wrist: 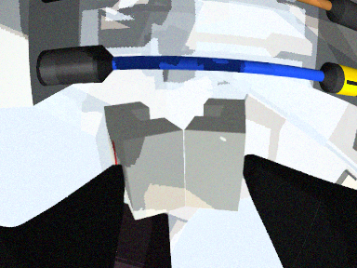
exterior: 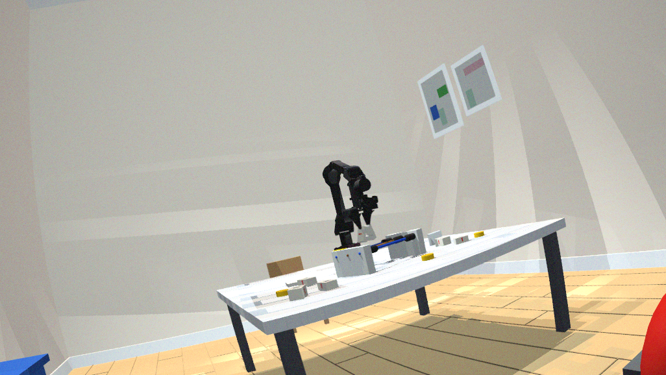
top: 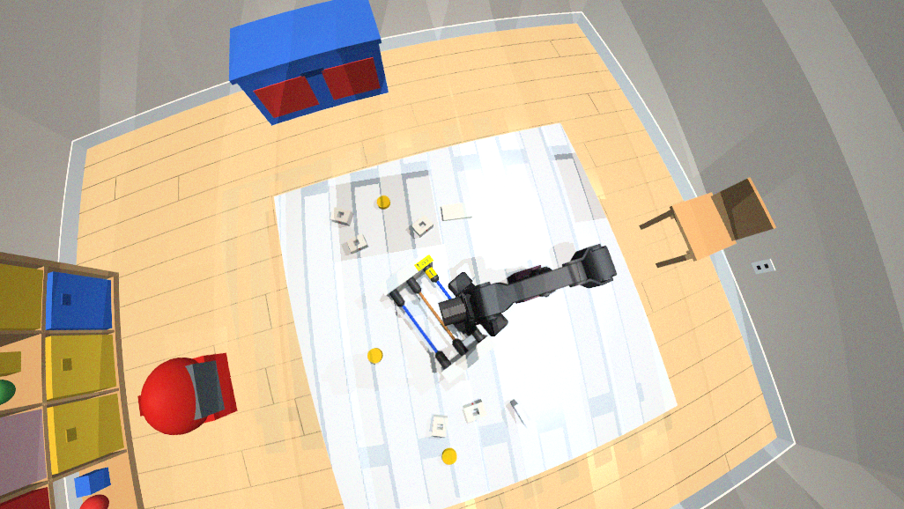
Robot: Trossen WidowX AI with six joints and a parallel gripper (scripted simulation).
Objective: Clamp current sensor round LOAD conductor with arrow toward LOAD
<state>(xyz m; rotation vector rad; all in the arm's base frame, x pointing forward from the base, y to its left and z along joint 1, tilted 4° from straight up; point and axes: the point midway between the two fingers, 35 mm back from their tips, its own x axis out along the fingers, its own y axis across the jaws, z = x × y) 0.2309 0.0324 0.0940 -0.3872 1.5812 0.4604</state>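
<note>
My gripper (wrist: 185,169) (exterior: 365,226) is shut on the current sensor (wrist: 211,163) (exterior: 364,233), a pale grey split block held above the table. Its two halves meet at a seam nearest the camera and splay open on the side facing the conductor. A thin red mark shows on its left side in the wrist view; the arrow's direction cannot be read. The blue LOAD conductor (wrist: 270,69) (top: 443,289) runs across the wrist view beyond the open jaws, not between them. Its yellow sleeve (wrist: 350,81) (top: 432,273) is at the right; a yellow marker (top: 424,262) sits beside that end. The arm hides the sensor in the top view.
An orange conductor (top: 436,315) and another blue conductor (top: 419,329) run parallel to the LOAD one. A pale end block (exterior: 354,263) carries their near ends in the exterior view. Small pale blocks (top: 341,216) (top: 473,410) and yellow discs (top: 374,355) (top: 448,455) stand around the fixture.
</note>
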